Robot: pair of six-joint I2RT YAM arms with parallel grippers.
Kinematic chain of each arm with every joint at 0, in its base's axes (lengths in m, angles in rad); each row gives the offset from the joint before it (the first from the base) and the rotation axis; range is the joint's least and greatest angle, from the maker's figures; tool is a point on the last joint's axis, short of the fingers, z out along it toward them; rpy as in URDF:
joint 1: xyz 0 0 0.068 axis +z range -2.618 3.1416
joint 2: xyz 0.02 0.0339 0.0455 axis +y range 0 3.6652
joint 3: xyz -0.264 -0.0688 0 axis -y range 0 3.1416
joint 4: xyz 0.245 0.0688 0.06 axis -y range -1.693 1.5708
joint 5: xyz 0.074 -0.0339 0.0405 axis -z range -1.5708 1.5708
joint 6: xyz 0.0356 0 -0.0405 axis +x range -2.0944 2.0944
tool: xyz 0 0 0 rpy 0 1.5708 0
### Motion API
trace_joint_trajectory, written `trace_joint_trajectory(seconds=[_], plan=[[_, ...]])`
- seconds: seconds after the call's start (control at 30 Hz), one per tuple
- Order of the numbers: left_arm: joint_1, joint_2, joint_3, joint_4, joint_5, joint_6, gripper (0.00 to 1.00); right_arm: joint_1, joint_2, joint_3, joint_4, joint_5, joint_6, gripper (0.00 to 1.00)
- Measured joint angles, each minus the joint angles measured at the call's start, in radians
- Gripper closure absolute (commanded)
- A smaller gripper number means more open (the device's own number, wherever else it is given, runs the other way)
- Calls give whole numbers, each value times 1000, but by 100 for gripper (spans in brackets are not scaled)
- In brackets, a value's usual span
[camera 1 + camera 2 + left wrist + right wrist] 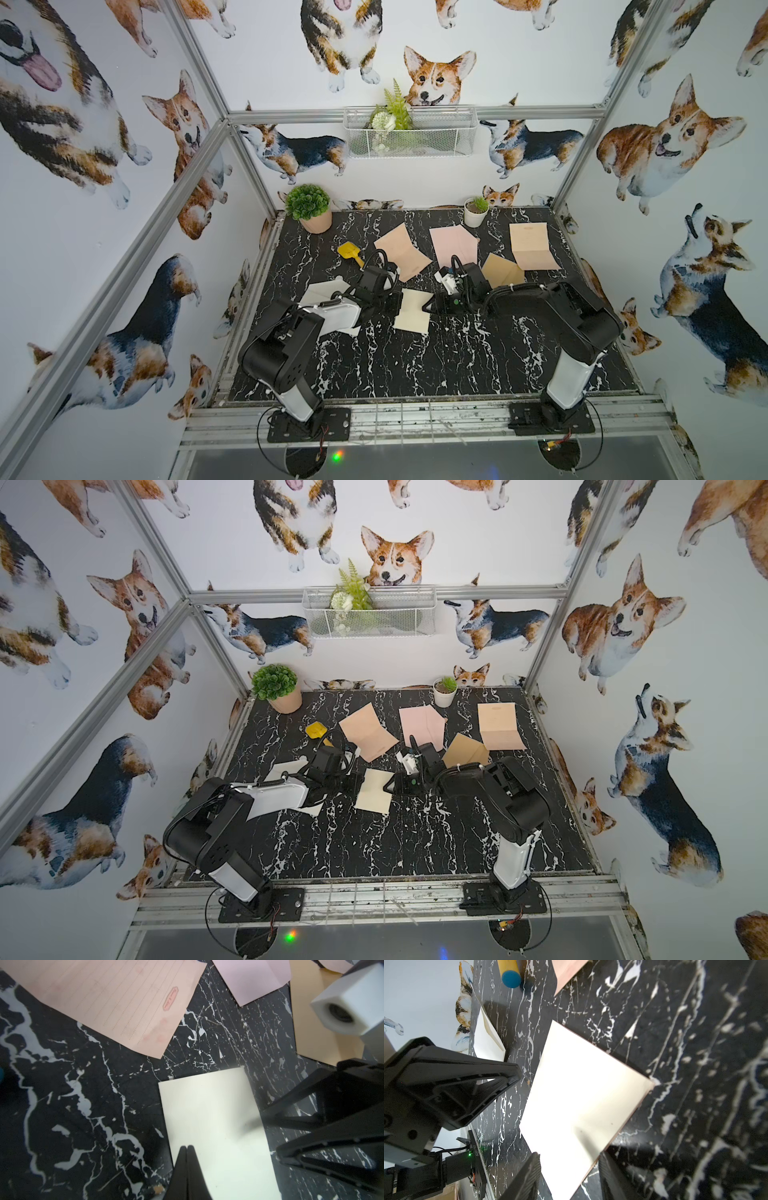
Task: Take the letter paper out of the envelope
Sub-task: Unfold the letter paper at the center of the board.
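Note:
A cream envelope (413,311) lies flat on the black marble table (374,365), mid-table in both top views, also (375,791). My left gripper (187,1147) is shut, its tips together over the envelope (216,1122) near its left edge. I cannot tell whether they touch it. My right gripper (569,1154) is open and straddles the opposite edge of the envelope (581,1095), one finger on each side. The letter paper is hidden. In the right wrist view only a thin pinkish line shows along one envelope edge.
Behind the grippers lie a peach lined sheet (401,251), a pink envelope (453,245), a tan envelope (500,272) and another peach sheet (532,245). A white envelope (322,291) sits under my left arm. A yellow scoop (349,253) and two potted plants (313,208) (476,212) stand farther back.

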Motion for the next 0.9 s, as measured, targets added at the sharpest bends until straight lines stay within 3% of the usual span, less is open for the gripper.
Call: trace_joint_trajectory(seconds=[0.9], plan=[[-6,61,57,-87,0,18,100,0,56,0,138,-54,93,51]])
